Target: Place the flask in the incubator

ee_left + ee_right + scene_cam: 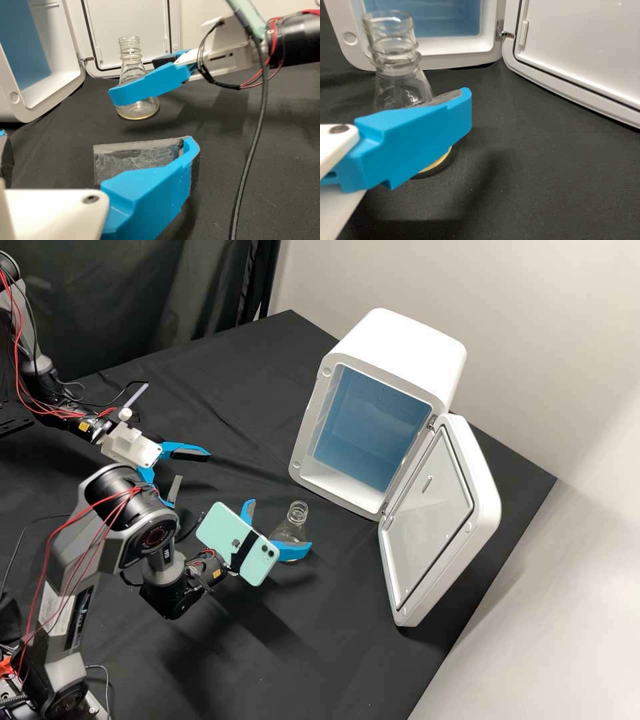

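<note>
I think the step now is to grab the flask (293, 525). To do it well, the right claw (279, 528) should close slowly on the fat lower part of the glass. The thin neck is a bad place to grab, because the flask could tip or slip. The squeeze should be soft, because glass is smooth. Next, the claw should lift the flask up a little before it goes toward the incubator (400, 353). It should keep the flask upright so the top gets past the edge of the opening. The door (440, 533) is swung wide open, so the way in looks free.

The flask stands upright on the black bench (280, 653), just in front of the incubator's open mouth and near the door hinge. The right claw is wide open, on the side of the flask away from the incubator. The flask sits between its two blue fingers (410, 140). One finger is just beside the glass, but I cannot tell if it touches. The left claw (190, 473) is wide open too and holds nothing. It is well apart from the incubator, farther off than the flask.
</note>
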`<move>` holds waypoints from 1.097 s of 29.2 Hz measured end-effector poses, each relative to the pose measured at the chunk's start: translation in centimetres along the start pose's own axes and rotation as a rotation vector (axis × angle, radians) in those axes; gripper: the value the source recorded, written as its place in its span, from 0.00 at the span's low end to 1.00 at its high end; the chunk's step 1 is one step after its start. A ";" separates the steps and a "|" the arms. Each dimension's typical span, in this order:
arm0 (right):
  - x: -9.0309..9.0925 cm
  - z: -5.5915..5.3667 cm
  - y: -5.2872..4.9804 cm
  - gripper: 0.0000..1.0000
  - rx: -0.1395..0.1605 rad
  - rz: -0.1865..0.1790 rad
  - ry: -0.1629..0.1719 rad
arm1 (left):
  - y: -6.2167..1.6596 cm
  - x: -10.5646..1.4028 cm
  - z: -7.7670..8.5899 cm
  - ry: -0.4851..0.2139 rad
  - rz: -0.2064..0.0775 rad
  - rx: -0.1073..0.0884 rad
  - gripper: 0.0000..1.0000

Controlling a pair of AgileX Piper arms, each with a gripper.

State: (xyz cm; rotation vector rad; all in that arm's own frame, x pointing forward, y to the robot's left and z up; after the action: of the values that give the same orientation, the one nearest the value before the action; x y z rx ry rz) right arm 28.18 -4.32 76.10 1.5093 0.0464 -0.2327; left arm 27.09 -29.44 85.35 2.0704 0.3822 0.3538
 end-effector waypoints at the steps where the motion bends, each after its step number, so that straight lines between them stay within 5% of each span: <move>1: 0.4 0.1 0.0 1.00 0.000 0.001 0.001 | -0.01 0.0 0.0 -0.001 0.000 0.000 1.00; 12: 3.2 0.5 -0.1 1.00 0.005 0.009 0.007 | 0.20 -0.1 0.4 -0.010 0.001 0.004 1.00; 16: 4.2 0.7 -0.1 1.00 0.031 0.008 0.006 | 0.20 -0.1 0.4 -0.009 -0.003 0.004 1.00; 21: 4.9 0.8 -1.0 1.00 0.032 -0.020 0.000 | 0.13 -0.1 0.3 -0.007 -0.010 0.004 1.00; 32: 5.9 1.4 -1.6 1.00 0.031 -0.011 -0.005 | 0.13 -0.1 0.3 -0.007 -0.010 0.004 1.00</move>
State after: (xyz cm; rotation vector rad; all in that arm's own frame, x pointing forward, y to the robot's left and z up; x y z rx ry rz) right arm 33.54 -6.46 73.61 1.5401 0.0471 -0.2465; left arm 27.19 -29.80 85.29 2.0727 0.3890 0.3398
